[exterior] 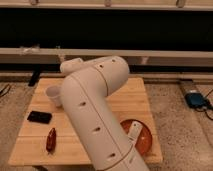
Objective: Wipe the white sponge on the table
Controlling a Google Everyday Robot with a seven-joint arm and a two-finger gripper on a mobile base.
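Note:
The light wooden table (131, 102) fills the middle of the camera view. My thick white arm (92, 107) rises from the bottom and bends left over it, covering much of the top. The arm's last link (71, 65) ends above the table's far left part. The gripper is hidden behind the arm. A small off-white oblong piece with a hole in its end lies on the brown plate beside the arm. It looks like a utensil's handle, but I cannot tell for sure.
A white paper cup (52, 94) stands at the far left, partly behind the arm. A black phone (39, 117) and a red-brown object (50, 140) lie at the left front. A brown plate (145, 141) sits front right. A blue device (195, 99) lies on the floor.

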